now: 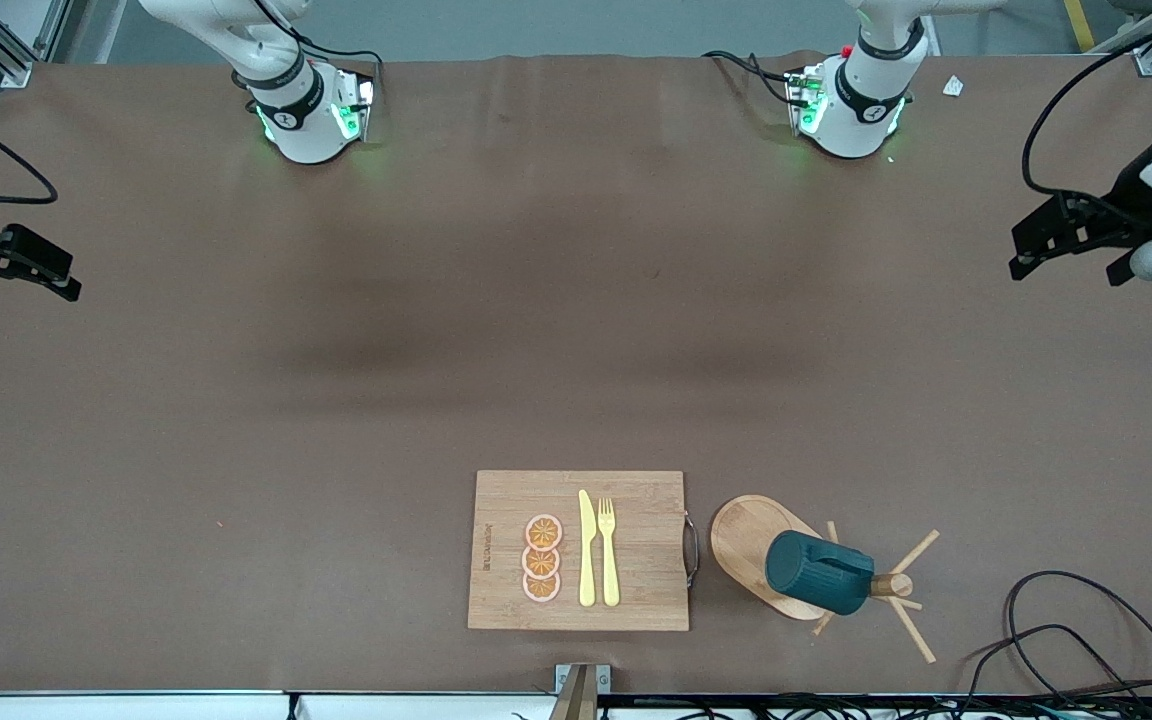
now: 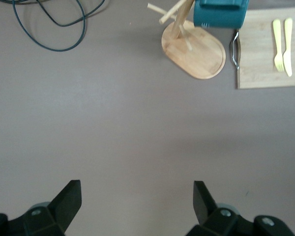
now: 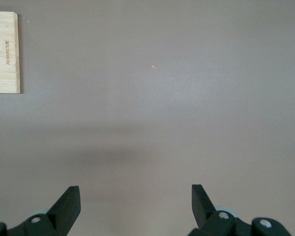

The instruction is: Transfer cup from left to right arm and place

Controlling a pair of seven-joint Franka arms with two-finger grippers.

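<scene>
The dark teal ribbed cup (image 1: pixel 819 572) hangs on its side on a peg of a wooden mug tree whose oval base (image 1: pixel 741 538) stands near the front camera, toward the left arm's end. It also shows in the left wrist view (image 2: pixel 221 14), above the base (image 2: pixel 199 54). My left gripper (image 1: pixel 1023 255) is open and empty, up in the air at the left arm's end of the table; its own view shows it (image 2: pixel 137 196) over bare table. My right gripper (image 1: pixel 58 275) is open and empty at the right arm's end, also over bare table (image 3: pixel 136 199).
A bamboo cutting board (image 1: pixel 636 500) lies beside the mug tree, with three orange slices (image 1: pixel 542 558), a yellow knife (image 1: pixel 586 550) and a yellow fork (image 1: pixel 608 550) on it. Black cables (image 1: pixel 1066 630) coil near the front edge at the left arm's end.
</scene>
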